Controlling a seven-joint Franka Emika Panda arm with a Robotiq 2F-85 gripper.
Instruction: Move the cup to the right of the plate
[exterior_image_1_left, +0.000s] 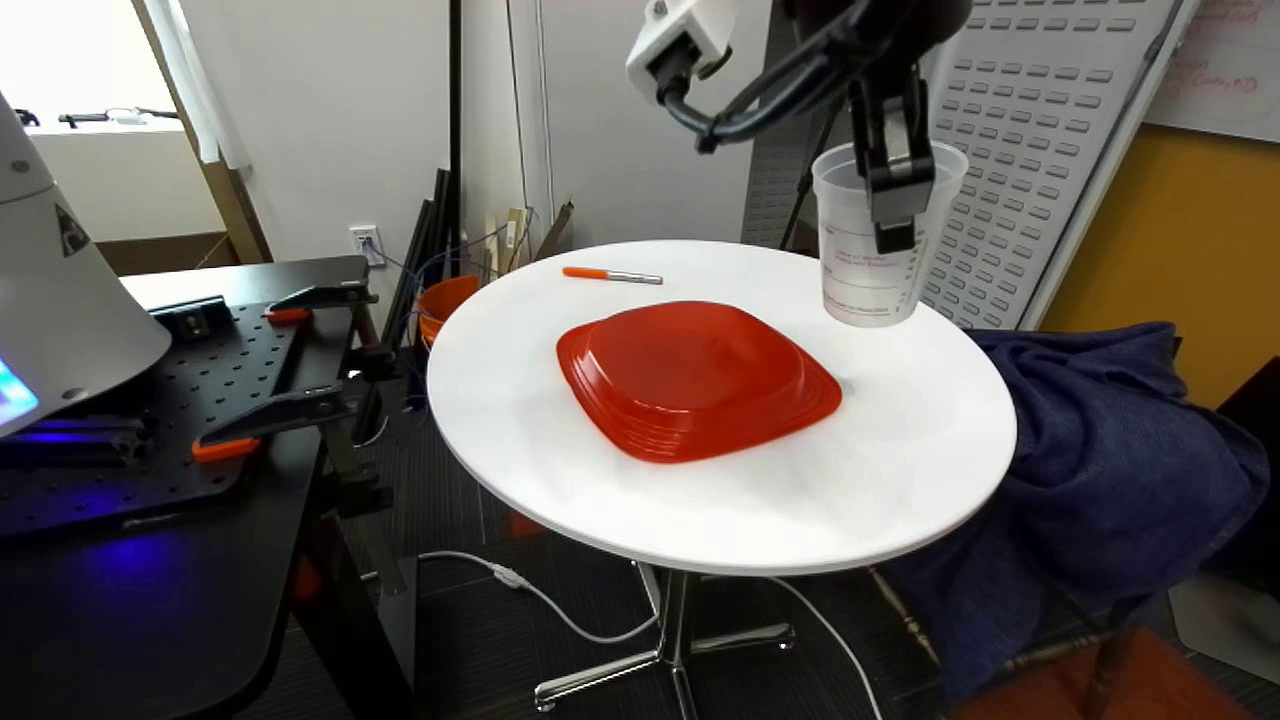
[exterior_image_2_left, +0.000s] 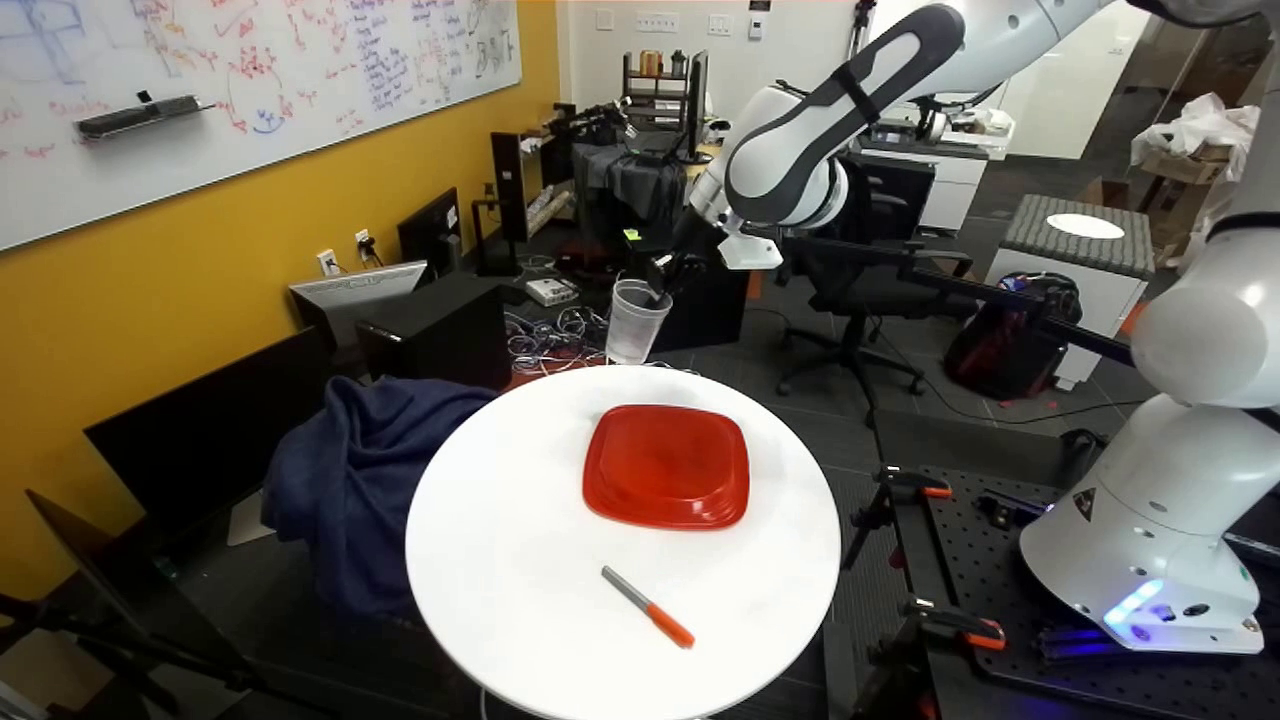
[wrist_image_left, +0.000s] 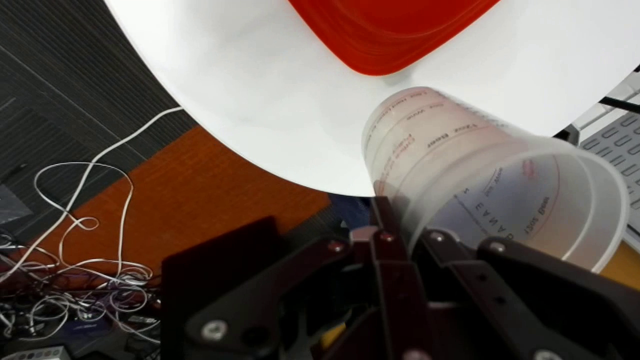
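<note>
Here, the fingers (wrist_image_left: 392, 260) pinch the wall of a tapered, see-through cup (wrist_image_left: 465, 160) printed with thin lines and pink-and-dark lettering

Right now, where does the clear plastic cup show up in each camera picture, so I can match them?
In an exterior view: the cup is in the upper half, right of centre.
In an exterior view: the cup is close to the picture's middle.
Wrist view: the cup is right of centre, at about mid-height.
Shared landmark: the red plate, whole in both exterior views, cut off by the top edge in the wrist view.
</note>
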